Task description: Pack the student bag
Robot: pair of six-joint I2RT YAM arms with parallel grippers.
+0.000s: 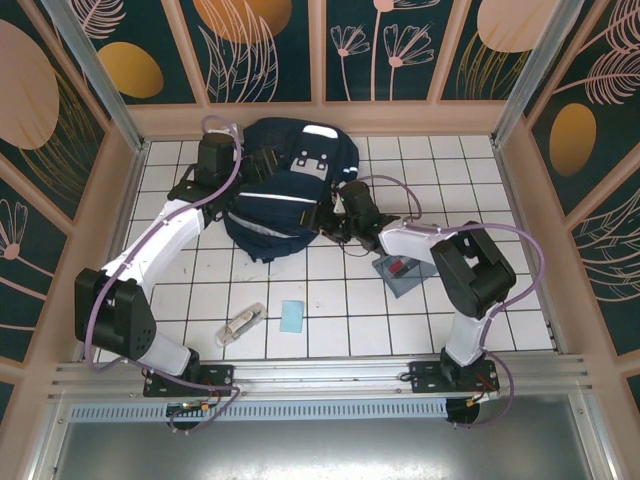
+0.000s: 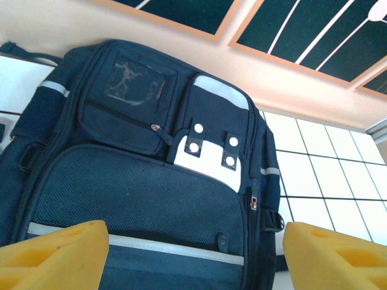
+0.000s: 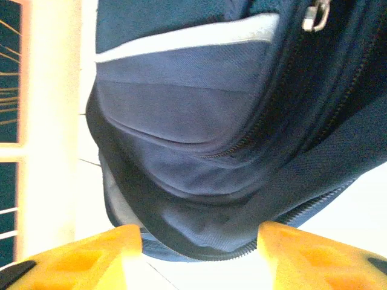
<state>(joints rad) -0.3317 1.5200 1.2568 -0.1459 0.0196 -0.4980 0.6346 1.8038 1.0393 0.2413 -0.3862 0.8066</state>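
Note:
The student bag (image 1: 287,190), a dark navy backpack with white stripes, lies on the tiled table at the back centre. In the left wrist view its front (image 2: 145,187) shows a mesh pocket, a light grey patch (image 2: 208,160) and a zip pull (image 2: 254,202). My left gripper (image 1: 232,190) is at the bag's left side. It is open (image 2: 196,260), its yellow fingers (image 2: 54,257) wide apart over the bag's lower front. My right gripper (image 1: 330,215) is at the bag's right side. It is open (image 3: 199,257), with the bag's zipped edge (image 3: 205,235) bulging toward the gap, not pinched.
A grey notebook with a red item on it (image 1: 400,272) lies right of centre by the right arm. A light blue card (image 1: 292,316) and a clear packet (image 1: 240,325) lie near the front. Walls enclose the table on three sides.

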